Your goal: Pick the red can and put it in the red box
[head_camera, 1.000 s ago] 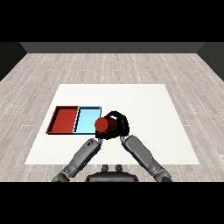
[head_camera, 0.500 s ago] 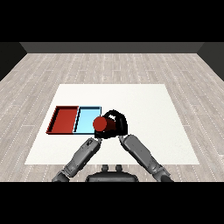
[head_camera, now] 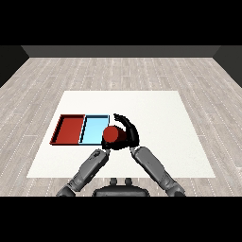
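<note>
The can [head_camera: 112, 135] is red, with the black left hand [head_camera: 128, 133] curled round it. At its nine o'clock lie a light blue tray [head_camera: 94, 130] and a red tray [head_camera: 70, 130], on a white table [head_camera: 156, 113]. The forearms [head_camera: 153, 165] are grey, and the floor [head_camera: 118, 71] is pale grey planking.

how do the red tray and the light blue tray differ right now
The red tray is red inside, while the light blue tray is pale blue. The red tray lies at the left end, farther from the red can; the light blue tray lies beside it on the right, and the can held in the left hand overlaps its right edge. Both look alike in shape and size, lie flat on the table and hold nothing visible.
</note>
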You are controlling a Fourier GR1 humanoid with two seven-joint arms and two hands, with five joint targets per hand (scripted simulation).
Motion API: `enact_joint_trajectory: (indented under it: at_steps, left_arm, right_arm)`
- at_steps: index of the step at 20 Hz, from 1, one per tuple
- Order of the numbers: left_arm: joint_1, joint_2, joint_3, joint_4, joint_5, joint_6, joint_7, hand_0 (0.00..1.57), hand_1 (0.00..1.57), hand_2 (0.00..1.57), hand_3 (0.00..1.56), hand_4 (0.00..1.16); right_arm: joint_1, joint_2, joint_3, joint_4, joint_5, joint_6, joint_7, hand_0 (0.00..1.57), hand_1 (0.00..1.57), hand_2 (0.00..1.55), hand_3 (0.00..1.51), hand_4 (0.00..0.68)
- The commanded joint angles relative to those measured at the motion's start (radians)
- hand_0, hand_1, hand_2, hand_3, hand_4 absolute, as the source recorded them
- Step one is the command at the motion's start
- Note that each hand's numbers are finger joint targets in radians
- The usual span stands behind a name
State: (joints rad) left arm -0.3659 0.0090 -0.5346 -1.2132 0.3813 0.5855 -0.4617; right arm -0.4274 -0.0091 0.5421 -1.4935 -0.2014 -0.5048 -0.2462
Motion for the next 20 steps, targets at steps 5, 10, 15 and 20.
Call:
enact_joint_trajectory:
  at_steps: [5, 10, 15, 20]
  left_arm:
    - [-0.005, -0.009, -0.045, 0.026, 0.039, 0.046, -0.093, 1.57, 1.57, 1.57, 1.5, 1.13]
    - [0.006, 0.0, 0.035, 0.003, -0.051, 0.002, -0.01, 1.57, 1.57, 1.57, 1.48, 1.13]
    - [0.004, -0.009, 0.059, -0.019, -0.076, 0.019, -0.001, 1.57, 1.57, 1.57, 1.47, 1.13]
    - [0.037, 0.006, 0.104, -0.037, -0.091, -0.014, 0.009, 1.57, 1.57, 1.56, 1.47, 1.13]
  right_arm:
    - [-0.038, 0.009, -0.006, -0.035, 0.027, -0.044, 0.106, 0.0, 0.0, 0.0, 0.0, 0.0]
    - [0.069, -0.014, -0.054, -0.05, 0.007, 0.03, 0.047, 0.0, 0.0, 0.0, 0.0, 0.0]
    - [0.022, -0.04, -0.16, -0.073, -0.026, 0.111, 0.078, 0.0, 0.0, 0.0, 0.0, 0.0]
    - [0.161, -0.071, -0.123, -0.294, 0.015, 0.091, 0.124, 0.0, 0.0, 0.0, 0.0, 0.0]
